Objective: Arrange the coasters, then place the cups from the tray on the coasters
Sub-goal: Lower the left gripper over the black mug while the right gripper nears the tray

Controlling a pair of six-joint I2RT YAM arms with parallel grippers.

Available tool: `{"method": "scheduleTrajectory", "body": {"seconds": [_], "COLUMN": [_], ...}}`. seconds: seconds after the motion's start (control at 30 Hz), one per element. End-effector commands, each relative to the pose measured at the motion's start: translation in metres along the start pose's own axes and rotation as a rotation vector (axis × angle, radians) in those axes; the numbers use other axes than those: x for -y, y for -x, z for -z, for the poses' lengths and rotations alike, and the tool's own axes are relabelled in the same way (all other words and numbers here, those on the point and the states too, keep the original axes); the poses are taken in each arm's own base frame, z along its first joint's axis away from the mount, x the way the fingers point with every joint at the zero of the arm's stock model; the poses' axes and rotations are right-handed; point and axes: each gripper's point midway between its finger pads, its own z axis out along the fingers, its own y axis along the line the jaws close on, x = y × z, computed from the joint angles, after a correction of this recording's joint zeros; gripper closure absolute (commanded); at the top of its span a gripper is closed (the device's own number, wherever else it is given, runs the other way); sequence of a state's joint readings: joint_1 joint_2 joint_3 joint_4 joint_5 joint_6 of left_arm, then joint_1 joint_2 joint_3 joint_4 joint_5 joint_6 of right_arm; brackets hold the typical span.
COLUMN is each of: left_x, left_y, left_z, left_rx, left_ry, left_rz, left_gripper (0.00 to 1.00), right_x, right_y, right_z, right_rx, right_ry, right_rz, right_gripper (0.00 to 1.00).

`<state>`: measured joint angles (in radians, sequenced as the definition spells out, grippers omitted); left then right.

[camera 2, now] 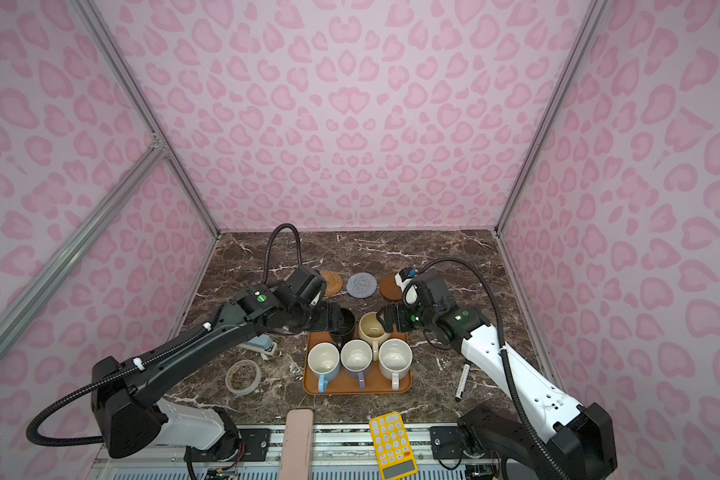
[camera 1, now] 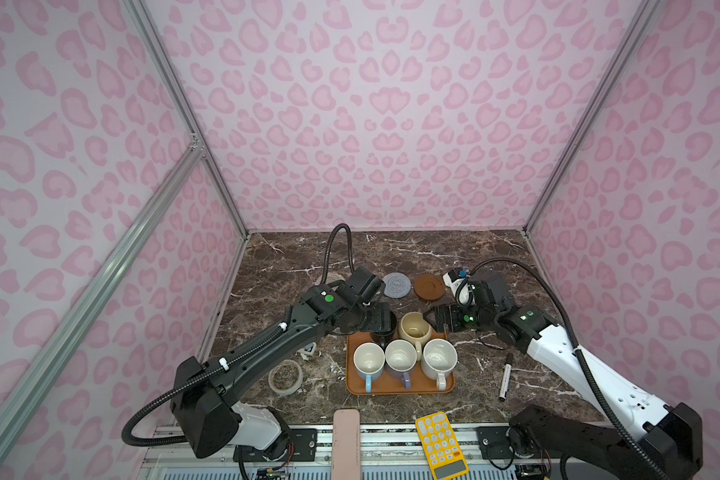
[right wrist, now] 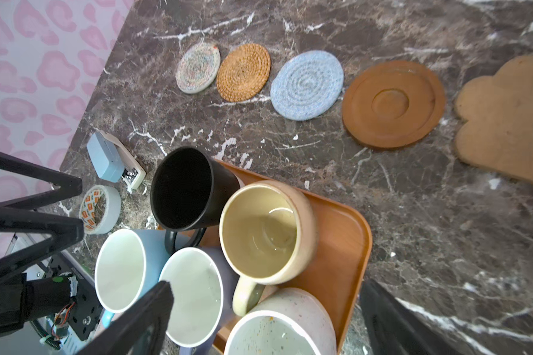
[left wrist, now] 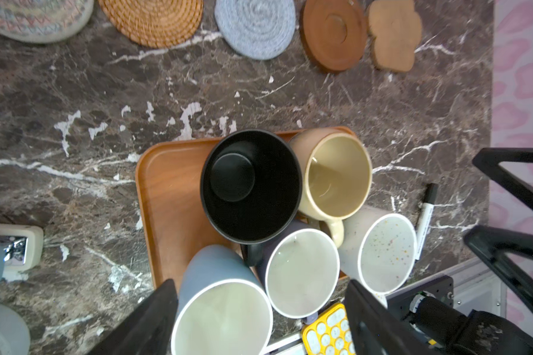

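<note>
Cups [camera 1: 400, 356] point handles [camera 1: 368, 384] nearward, apparently all five.

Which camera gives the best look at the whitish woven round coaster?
The right wrist view: the white woven coaster lies whole and unobstructed there, weave clear. The left wrist view catches only part of it, cut off by the picture's edge. In both top views the left arm hides nearly all of it.
</note>
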<state>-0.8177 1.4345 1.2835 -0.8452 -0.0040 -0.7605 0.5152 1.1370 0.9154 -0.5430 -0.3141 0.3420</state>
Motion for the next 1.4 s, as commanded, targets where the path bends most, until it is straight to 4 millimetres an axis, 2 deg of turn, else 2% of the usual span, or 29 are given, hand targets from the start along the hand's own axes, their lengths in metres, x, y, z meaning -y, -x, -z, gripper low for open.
{"method": "scheduleTrajectory", "body": {"seconds": [0.0, 0.13, 0.27, 0.4, 0.53, 0.6, 0.8, 1.07, 1.3, 1.37], "left_x": [-0.002, 0.002, 0.004, 0.000, -0.005, -0.008, -0.007, -0.014, -0.015, -0.016], "left_y": [-0.016, -0.023, -0.032, -0.025, -0.027, -0.027, -0.021, -0.026, -0.023, -0.023], "left_z": [-0.011, -0.026, -0.041, -0.048, -0.056, -0.059, -0.063, -0.072, -0.076, -0.077], "left_rx": [-0.059, -0.089, -0.127, -0.098, -0.097, -0.087, -0.072, -0.090, -0.091, -0.093], "left_ry": [0.038, 0.069, 0.099, 0.146, 0.178, 0.190, 0.204, 0.246, 0.267, 0.277], "left_rz": [-0.001, -0.036, -0.061, -0.079, -0.091, -0.088, -0.096, -0.095, -0.104, -0.107], "left_gripper": [0.16, 0.20, 0.27, 0.30, 0.32, 0.36, 0.41, 0.49, 0.51, 0.54], "right_x": [0.001, -0.005, 0.000, -0.001, -0.001, -0.002, -0.002, 0.000, -0.004, -0.004], "right_y": [0.001, -0.006, -0.013, -0.014, -0.017, -0.019, -0.023, -0.029, -0.027, -0.027], "right_z": [-0.006, -0.009, -0.009, -0.008, -0.009, -0.009, -0.010, -0.012, -0.014, -0.014], "right_rx": [0.016, 0.012, 0.000, 0.000, -0.016, -0.022, -0.019, -0.035, -0.038, -0.035], "right_ry": [-0.003, 0.014, -0.010, -0.003, 0.001, 0.009, 0.023, 0.018, 0.034, 0.036], "right_rz": [-0.050, -0.024, -0.028, -0.024, -0.020, -0.017, -0.022, -0.030, -0.029, -0.029], "right_gripper": [0.01, 0.01, 0.01, 0.01, 0.01, 0.01, 0.01, 0.01, 0.01, 0.01]}}
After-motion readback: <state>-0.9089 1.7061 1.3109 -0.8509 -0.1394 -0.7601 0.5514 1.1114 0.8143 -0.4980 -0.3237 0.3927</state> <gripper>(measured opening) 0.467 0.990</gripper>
